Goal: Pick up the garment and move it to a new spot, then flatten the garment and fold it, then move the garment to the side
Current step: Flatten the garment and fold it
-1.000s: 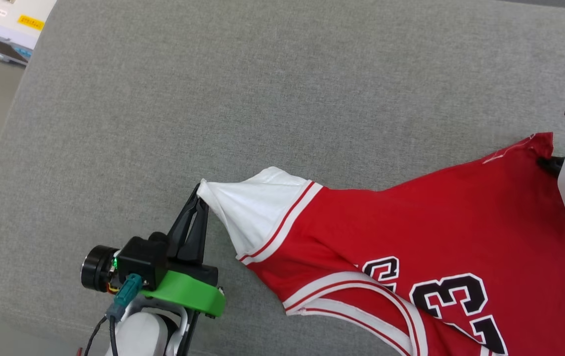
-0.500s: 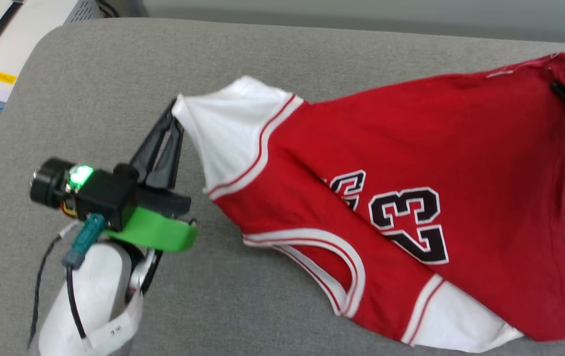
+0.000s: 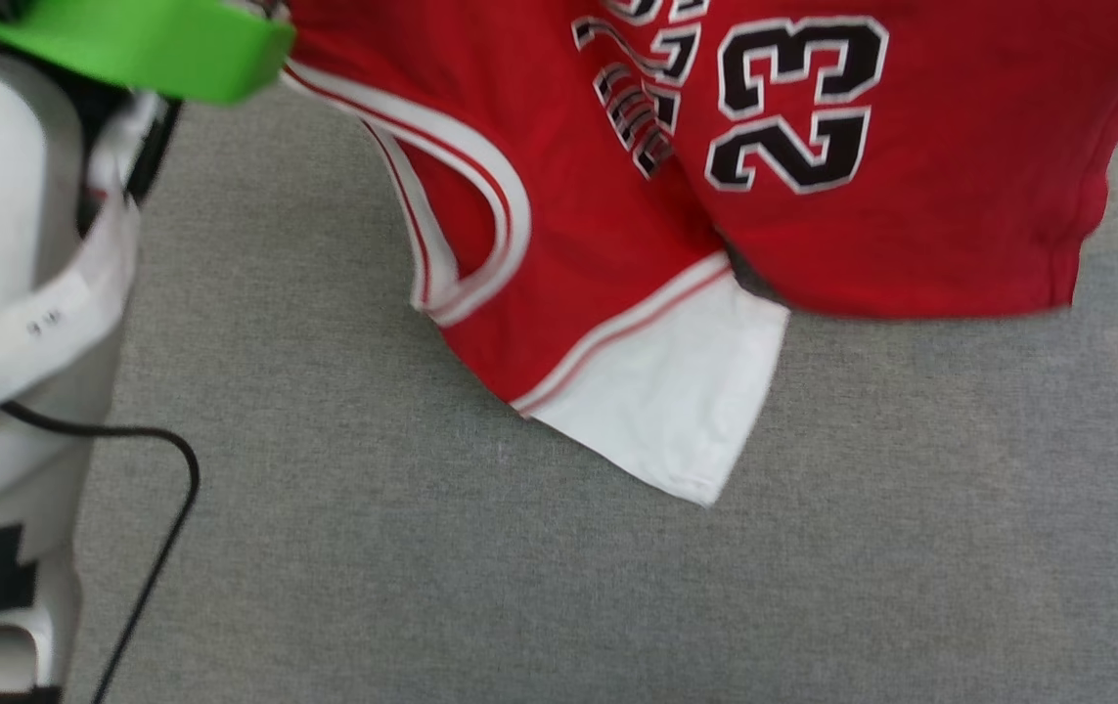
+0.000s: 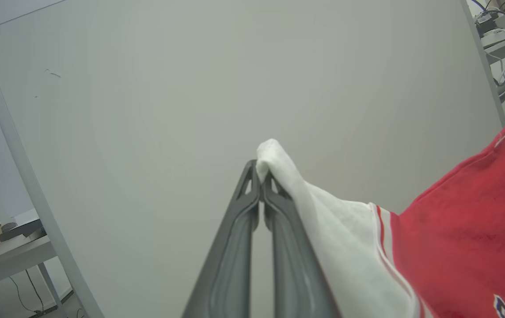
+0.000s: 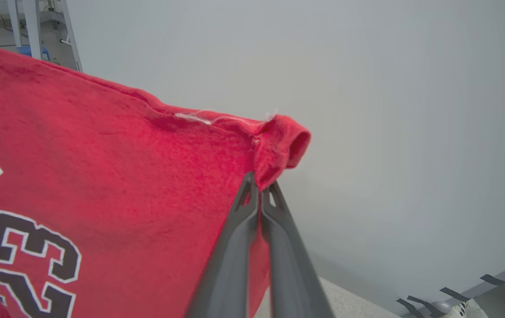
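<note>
Garment (image 3: 911,244) hangs in the air above the grey cushion (image 3: 519,587), stretched between the two grippers like a sheet on a line. The black number (image 3: 793,108) faces the head camera. The left gripper (image 4: 260,174) has its fingers pressed together on the tip of one white sleeve (image 4: 323,221). The right gripper (image 5: 260,183) has its fingers pinched on a rolled corner of the red hem (image 5: 283,141). The other white sleeve (image 3: 676,411) dangles lowest, close over the cushion. Whether its tip touches the fabric below I cannot tell.

It looks light and thoroughly limp. The cloth sags between the two pinch points and bunches under the number, so it will keep no shape of its own and will follow every sway of the arms. The knit seems slightly fuzzy rather than slick, which should help thin fingers keep a bite. Each grip takes only a small nip of cloth, though, and a sharp tug could pull it free.

For spreading it flat, corners and seams are the places to hold, since sleeve ends, hem corners and the striped trim are doubled and firmer. The present hold runs from a sleeve to a hem corner, so the body hangs skewed. Laying it down will likely leave the loose sleeve folded under unless the cloth is lowered slowly and drawn taut across the cushion.
</note>
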